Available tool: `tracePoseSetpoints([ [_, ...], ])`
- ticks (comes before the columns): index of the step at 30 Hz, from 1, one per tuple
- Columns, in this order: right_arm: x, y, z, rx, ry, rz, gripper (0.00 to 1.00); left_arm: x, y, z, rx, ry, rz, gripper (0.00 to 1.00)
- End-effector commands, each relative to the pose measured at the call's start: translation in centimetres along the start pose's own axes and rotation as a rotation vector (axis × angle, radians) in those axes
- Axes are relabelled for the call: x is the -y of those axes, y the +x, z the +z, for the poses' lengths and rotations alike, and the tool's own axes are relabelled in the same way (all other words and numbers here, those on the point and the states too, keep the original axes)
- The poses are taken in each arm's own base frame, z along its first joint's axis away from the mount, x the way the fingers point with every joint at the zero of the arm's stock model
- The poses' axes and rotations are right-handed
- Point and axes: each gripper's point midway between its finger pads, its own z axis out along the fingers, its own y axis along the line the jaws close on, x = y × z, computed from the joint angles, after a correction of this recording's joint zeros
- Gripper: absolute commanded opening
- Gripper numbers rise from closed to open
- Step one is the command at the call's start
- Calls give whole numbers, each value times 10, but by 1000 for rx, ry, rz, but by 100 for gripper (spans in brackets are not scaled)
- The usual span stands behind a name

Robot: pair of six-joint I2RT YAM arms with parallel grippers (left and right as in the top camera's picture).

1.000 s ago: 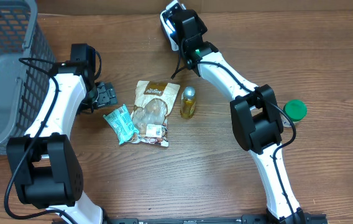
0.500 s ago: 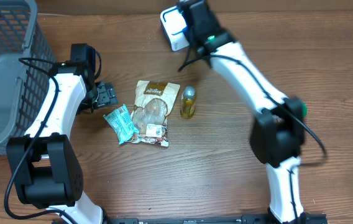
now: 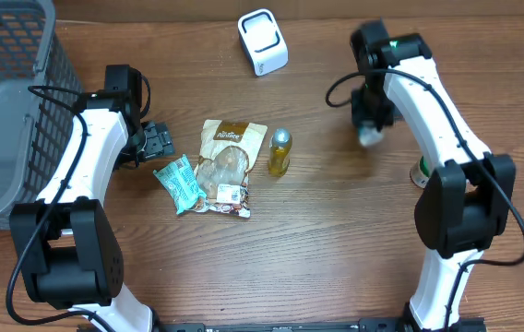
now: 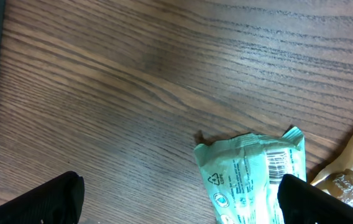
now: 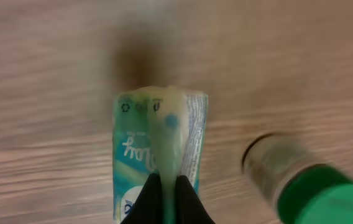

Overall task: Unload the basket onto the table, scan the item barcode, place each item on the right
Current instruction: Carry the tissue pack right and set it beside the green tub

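Observation:
My right gripper (image 5: 169, 194) is shut on the seam of a green-and-white packet (image 5: 161, 140), which hangs low over the table; the view is blurred and no barcode shows on it. From overhead, the right gripper (image 3: 370, 127) is at the right-middle of the table, with the packet (image 3: 370, 139) a pale patch beneath it. The white scanner (image 3: 263, 41) stands at the back centre, well left of that gripper. My left gripper (image 3: 158, 140) is open, just above a teal packet (image 3: 177, 183). In the left wrist view that teal packet (image 4: 257, 177) lies near the right finger, its barcode (image 4: 278, 163) facing up.
A brown snack bag (image 3: 225, 166) and a small yellow bottle (image 3: 280, 151) lie mid-table. A green-capped bottle (image 5: 301, 186) lies close to the held packet; its cap (image 3: 421, 171) peeks out beside the right arm. A grey wire basket (image 3: 4, 111) fills the far left.
The right arm has swung from the scanner at the back across to the right side of the table, staying at about the same height with the packet. The left arm has stayed still.

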Motion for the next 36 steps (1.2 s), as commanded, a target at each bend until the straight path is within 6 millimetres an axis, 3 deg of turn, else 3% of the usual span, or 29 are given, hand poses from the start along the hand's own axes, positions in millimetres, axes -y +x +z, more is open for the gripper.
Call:
tracePoseSetpoints([
  [1, 10, 22, 31, -98, -6, 63, 4, -5, -2, -9, 24, 0, 4, 100],
  [6, 20, 31, 50, -130, 2, 89, 13, -5, -2, -9, 24, 0, 4, 100],
  [8, 21, 31, 51, -129, 2, 92, 51, -5, -2, -9, 24, 0, 4, 100],
  [9, 20, 30, 51, -125, 0, 93, 65, -5, -2, -9, 24, 1, 4, 100],
  [10, 20, 28, 51, -119, -1, 93, 76, -5, -2, -9, 24, 1, 4, 99],
  [11, 19, 27, 51, -113, -3, 94, 80, -5, -2, -9, 24, 0, 4, 100],
  [15, 10, 27, 48, -116, -58, 98, 81, -5, -2, -9, 24, 0, 4, 100],
  [18, 0, 17, 30, -79, -141, 110, 78, -5, -2, -9, 24, 0, 4, 100],
  [23, -6, 1, -32, 68, -273, 128, 80, -5, -2, -9, 24, 0, 4, 100],
  [25, -10, 1, -60, 121, -345, 128, 86, -5, -2, -9, 24, 0, 4, 100],
  [28, -14, 4, -82, 155, -411, 124, 100, -5, -2, -9, 24, 0, 4, 100],
  [36, -13, 11, -85, 142, -411, 123, 100, -5, -2, -9, 24, 0, 4, 99],
])
